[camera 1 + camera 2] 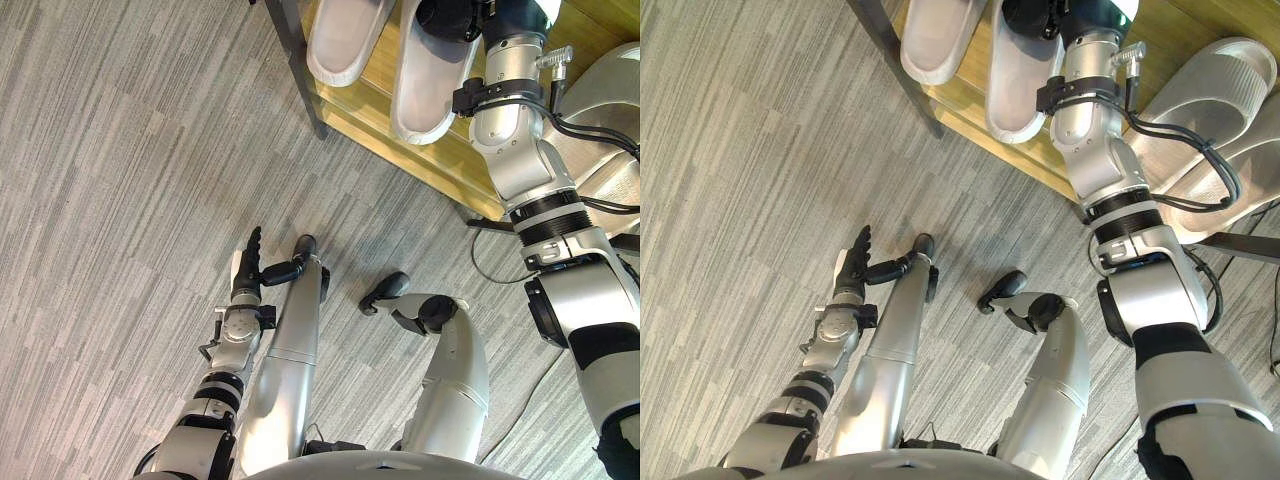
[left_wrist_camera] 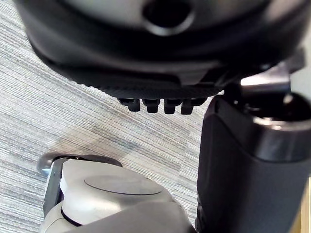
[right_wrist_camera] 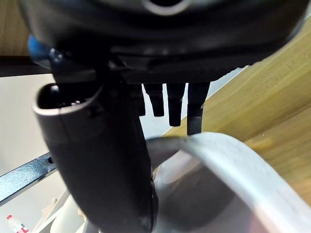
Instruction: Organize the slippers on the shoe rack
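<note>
Hanging low at the robot's left side over the grey floor [image 1: 120, 150], the left hand [image 1: 245, 272] was released, its fingers straight and touching nothing; it had no part in this step and was best left there. Beyond it the right arm stretched up and forward to the shoe rack, whose dark post [image 1: 300, 85] stood at the corner of a wooden shelf [image 1: 440, 160]. The right hand [image 1: 448, 18] sat at the strap end of a white slipper [image 1: 432, 95], which lay sole down on that shelf with its heel near the front edge. Whether that hand clasped the slipper or merely rested on it could not be told. A second white slipper [image 1: 340, 40] lay just beside it, to the robot's left, pointing much the same way. The step appeared to be settling the first slipper next to its mate. Done well, that meant keeping the sole flat on the wood, bringing the two toes level and parallel with a narrow gap between them, and only then letting go. Afterwards the hand needed lifting clear without dragging the toe askew. Farther to the right lay two more slippers, one [image 1: 1215, 90] above the other [image 1: 1240, 170], close to the forearm, so a sideways sweep risked knocking them.
</note>
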### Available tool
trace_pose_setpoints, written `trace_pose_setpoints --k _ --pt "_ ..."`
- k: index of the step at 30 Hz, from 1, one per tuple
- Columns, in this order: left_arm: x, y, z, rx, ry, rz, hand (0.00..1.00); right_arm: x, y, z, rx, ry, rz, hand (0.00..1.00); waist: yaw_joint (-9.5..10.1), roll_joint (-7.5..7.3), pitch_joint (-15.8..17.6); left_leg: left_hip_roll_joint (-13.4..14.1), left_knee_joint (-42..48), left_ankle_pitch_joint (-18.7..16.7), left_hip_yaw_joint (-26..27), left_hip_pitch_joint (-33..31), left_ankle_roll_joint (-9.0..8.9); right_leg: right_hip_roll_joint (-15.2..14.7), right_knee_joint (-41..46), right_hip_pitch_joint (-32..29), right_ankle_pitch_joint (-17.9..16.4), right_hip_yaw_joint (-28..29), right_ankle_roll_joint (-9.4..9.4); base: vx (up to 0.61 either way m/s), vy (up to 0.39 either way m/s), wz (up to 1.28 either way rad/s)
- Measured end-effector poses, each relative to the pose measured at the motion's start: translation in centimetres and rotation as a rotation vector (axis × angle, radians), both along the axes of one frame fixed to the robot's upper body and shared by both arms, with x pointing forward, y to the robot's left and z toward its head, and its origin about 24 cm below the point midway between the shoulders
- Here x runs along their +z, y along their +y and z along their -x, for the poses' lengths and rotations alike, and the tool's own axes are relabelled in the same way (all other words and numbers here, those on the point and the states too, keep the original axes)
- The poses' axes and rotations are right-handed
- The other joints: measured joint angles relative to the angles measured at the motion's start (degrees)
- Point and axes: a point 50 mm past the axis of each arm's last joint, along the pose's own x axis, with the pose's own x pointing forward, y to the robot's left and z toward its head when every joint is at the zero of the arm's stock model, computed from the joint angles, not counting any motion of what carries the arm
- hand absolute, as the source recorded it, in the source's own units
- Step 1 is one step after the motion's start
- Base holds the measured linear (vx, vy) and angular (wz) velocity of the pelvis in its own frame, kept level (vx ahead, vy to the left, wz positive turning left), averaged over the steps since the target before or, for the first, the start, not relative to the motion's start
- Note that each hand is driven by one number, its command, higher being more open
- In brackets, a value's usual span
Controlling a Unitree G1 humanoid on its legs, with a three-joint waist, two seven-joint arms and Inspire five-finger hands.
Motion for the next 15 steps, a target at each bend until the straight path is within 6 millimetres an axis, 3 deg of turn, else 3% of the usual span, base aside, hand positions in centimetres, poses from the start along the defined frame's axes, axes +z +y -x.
trace_pose_setpoints --k 8,15 --pt "-0.6 0.3 0.3 0.007 0.039 -0.007 1.00 -0.3 0.3 0.1 0.019 0.012 0.009 1.00 -0.17 0.03 -0.04 0.60 -1.28 0.00 0.19 2.35 0.00 0.94 -1.60 2.21 0.25 -0.13 0.17 0.02 0.035 -0.02" --pt "-1.0 0.6 0.4 0.018 0.074 -0.009 1.00 -2.8 0.5 -0.2 0.041 0.097 0.022 1.00 -0.46 0.02 -0.04 1.59 -2.44 0.00 0.72 4.71 0.00 1.96 -2.92 4.05 0.55 0.06 0.18 0.01 0.027 -0.06"
